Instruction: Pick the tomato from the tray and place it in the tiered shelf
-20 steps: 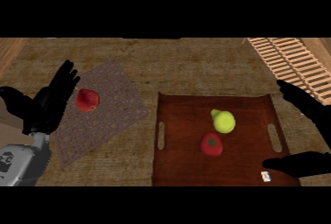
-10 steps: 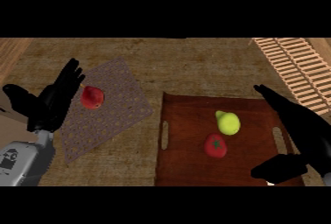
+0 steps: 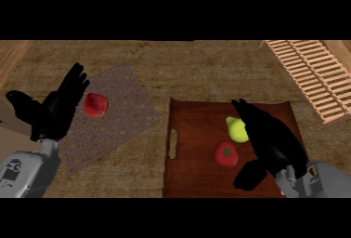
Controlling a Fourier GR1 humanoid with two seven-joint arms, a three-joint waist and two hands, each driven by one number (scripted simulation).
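Right hand open over the tray, tomato not yet held

At nine o'clock the left hand (image 3: pixel 58 106) rests open, fingers straight, beside a red fruit (image 3: pixel 94 105) on the woven mat (image 3: pixel 126 100); centre-right, the tomato (image 3: pixel 226 154) lies on the brown tray (image 3: pixel 195 139) just below a yellow-green fruit (image 3: pixel 237 129), possibly a pear; the right hand (image 3: pixel 270 137), fingers extended, thumb apart, hovers alongside; the slatted tiered shelf (image 3: pixel 312 74) sits at two o'clock

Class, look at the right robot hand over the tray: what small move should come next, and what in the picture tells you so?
Probably lower the right robot hand leftward onto the tomato and curl round it. The fingers are straight and hold nothing, the tomato lies on the tray between thumb and fingers beside a yellow fruit, and the shelf waits at upper right.
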